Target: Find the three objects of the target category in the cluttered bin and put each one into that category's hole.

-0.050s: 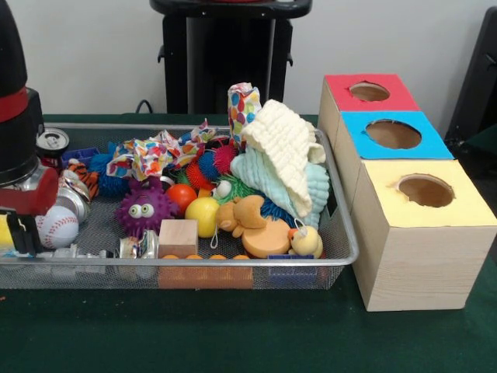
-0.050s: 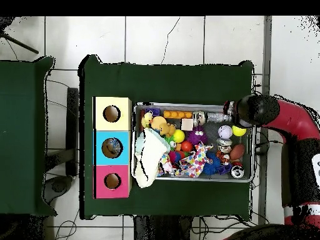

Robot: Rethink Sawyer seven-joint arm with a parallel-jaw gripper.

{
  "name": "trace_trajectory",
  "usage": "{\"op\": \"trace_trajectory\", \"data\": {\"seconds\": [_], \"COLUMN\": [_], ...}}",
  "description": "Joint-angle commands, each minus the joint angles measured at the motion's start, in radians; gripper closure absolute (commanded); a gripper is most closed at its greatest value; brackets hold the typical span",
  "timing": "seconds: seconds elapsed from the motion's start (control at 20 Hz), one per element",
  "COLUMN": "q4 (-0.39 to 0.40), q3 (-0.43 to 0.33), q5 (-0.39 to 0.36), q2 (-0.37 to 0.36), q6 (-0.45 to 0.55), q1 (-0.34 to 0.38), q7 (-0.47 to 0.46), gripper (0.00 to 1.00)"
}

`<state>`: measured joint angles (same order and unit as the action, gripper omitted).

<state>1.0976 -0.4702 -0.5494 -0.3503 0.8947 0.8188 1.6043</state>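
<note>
Gripper (image 1: pixel 19 221) hovers at the bin's (image 1: pixel 342 233) left end, grip state unclear; that baseball (image 1: pixel 56 225) looks hard, light, best pinched across its middle.

Soft, even indoor light fills the scene, with only faint shadows under the wooden boxes (image 1: pixel 423 233). The soda can (image 1: pixel 52 142) rim glints slightly. Nearby toys look mildly soft, not crisp.

You won't find any readable text here. The soda can (image 1: pixel 52 144) (top only showing) gives no legible brand.
</note>
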Motion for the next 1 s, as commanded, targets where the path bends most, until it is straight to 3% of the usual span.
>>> {"op": "trace_trajectory", "data": {"seconds": [0.05,0.65,0.7,1.0], "q4": [-0.007,-0.002,-0.003,0.049], "q3": [-0.005,0.002,0.008,0.026], "q5": [-0.043,-0.048,-0.05,-0.045], "q2": [-0.025,0.0,-0.001,-0.026], "q6": [0.095,0.081,0.088,0.058], "q1": [0.006,0.014,0.011,0.02], "q7": [-0.258,-0.25,-0.24,-0.189], "gripper": [1.0,1.0,0.0,0.0]}}
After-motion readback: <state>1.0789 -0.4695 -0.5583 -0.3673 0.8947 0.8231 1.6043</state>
